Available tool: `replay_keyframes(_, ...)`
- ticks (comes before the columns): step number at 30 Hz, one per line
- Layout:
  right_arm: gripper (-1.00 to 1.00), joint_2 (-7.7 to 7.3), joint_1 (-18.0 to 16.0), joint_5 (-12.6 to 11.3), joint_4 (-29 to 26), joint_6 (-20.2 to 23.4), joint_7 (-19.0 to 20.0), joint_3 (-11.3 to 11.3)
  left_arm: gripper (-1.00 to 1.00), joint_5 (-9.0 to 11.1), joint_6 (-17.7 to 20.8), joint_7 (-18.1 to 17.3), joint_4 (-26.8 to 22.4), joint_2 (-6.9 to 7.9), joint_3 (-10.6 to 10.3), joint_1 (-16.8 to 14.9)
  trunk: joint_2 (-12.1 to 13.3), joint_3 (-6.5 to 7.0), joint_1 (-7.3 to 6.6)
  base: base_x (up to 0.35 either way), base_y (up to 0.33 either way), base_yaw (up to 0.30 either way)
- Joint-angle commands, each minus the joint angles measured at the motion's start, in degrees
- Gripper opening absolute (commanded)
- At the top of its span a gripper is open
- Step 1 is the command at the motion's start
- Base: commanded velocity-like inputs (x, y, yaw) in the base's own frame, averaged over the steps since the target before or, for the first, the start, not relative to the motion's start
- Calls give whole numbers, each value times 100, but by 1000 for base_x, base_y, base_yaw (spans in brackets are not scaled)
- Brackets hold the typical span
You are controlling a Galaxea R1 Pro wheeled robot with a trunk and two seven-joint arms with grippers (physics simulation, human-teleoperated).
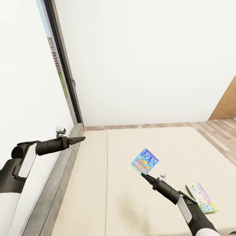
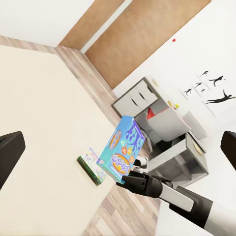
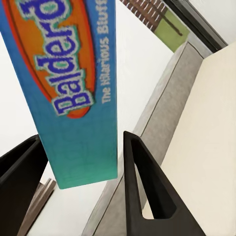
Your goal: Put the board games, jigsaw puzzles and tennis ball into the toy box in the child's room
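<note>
My right gripper (image 1: 143, 175) is shut on the lower corner of a small blue board game (image 1: 145, 160) with cartoon art. It holds the game tilted on edge above the beige bed (image 1: 95, 190). In the right wrist view the box (image 3: 73, 88) sits between the two dark fingers (image 3: 147, 196). A second board game (image 1: 201, 197), flat with a green edge, lies near the bed's right side. My left gripper (image 1: 78, 139) hangs open over the grey headboard (image 1: 54, 183). Its fingers (image 2: 11, 152) stand wide apart, holding nothing. The left wrist view also takes in both games (image 2: 123, 147) (image 2: 92, 164).
A window (image 1: 55, 62) runs along the left wall above the headboard. Wooden floor (image 1: 218, 131) lies beyond the bed's far right. In the left wrist view a grey-white table (image 2: 162, 125) stands against the far wall past the bed.
</note>
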Motion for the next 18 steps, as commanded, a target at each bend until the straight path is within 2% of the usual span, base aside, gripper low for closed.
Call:
replay_keyframes(1, -100, 0, -5, -26, 2, 60, 20, -2, 100, -7, 23, -22, 1, 1, 2, -7, -11, -2, 4, 0, 0, 0)
replay_keyframes(18, -100, 0, -5, -26, 2, 60, 10, 2, 100, -6, 23, -21, 1, 12, 6, -9, -11, 157, 4, 0, 0, 0)
